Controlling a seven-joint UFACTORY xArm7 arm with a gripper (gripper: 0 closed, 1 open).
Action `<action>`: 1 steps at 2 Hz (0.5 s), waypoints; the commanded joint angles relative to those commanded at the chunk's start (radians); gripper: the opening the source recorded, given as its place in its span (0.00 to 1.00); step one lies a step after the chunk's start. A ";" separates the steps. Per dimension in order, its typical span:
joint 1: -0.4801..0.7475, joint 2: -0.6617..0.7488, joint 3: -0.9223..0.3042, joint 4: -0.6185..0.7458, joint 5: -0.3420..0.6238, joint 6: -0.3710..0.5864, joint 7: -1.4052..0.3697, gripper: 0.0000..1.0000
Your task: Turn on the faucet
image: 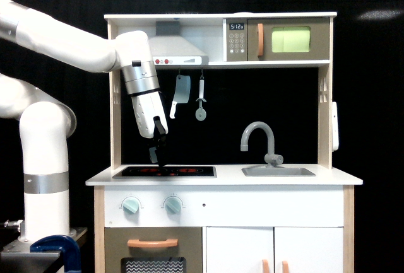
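Gripper point(155, 153) above the stovetop point(165, 171), faucet point(261, 142) well right.

Gripper point(155, 154) jaw state indiscernible

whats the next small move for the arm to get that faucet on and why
Probably carry the hand toward the exterior view's right, to the small lever at the base of the faucet. The hand hangs above the stovetop, well short of the sink, touching nothing.

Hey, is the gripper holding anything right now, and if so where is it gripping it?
Nothing is held: the gripper hangs above the stovetop, well apart from the faucet.
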 joint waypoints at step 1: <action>0.338 0.120 -0.406 0.141 0.086 -0.015 -0.628 1.00</action>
